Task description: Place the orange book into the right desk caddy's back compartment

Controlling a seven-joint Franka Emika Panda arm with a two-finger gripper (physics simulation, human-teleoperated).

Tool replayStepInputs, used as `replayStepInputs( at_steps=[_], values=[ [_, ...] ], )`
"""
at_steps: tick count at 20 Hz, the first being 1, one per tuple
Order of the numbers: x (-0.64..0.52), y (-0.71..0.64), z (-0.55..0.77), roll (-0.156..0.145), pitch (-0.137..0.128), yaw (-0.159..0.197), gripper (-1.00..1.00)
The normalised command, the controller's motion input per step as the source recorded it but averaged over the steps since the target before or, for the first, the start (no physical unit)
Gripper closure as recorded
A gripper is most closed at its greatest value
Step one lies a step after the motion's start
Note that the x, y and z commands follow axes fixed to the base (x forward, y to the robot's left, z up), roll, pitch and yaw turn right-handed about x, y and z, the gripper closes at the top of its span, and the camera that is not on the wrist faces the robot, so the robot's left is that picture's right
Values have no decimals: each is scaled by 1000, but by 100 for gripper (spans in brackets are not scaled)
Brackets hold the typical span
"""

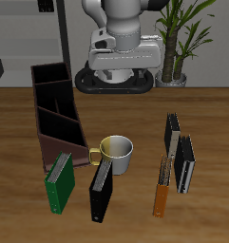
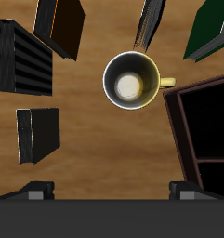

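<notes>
The fingers (image 2: 34,192) are spread wide apart and hold nothing. They hang high above the wooden table (image 1: 211,114), over a white mug (image 2: 132,82) with a yellow handle.

The orange book (image 1: 162,190) lies near the table's front edge, beyond the mug from the right desk caddy (image 1: 54,109) and well apart from it. It is slim and bright orange, and seems to stand on one long edge, with a brownish-grey page edge showing. It is probably light and stiff, with smooth covers that could slip. Pinching across its thin width near the middle of its length looks like the best hold, because a grip near one end would let it swing.

Two dark books stand just behind it: a black book with a cream-white edge (image 1: 171,133) and a ribbed black book (image 1: 185,163). A plain black book (image 1: 102,190) and a green book (image 1: 57,182) lie on the mug's other side.

The caddy is a long, dark maroon, open-topped box with slanted dividers. The back compartment (image 1: 49,78) is the end cell farthest from the front edge and looks empty.
</notes>
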Motion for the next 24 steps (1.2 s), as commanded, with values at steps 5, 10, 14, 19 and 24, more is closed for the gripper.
replayStepInputs(
  at_steps=[5,10,14,19,24],
  values=[
    [279,217,50,-23,-4,-7,-100],
    [328,178,153,-40,-40,-8,-100],
    [416,214,176,-3,-78,8,-100],
    [404,91,103,-33,-3,-50,-100],
    [409,131,8,-21,-7,-24,-100]
  ],
)
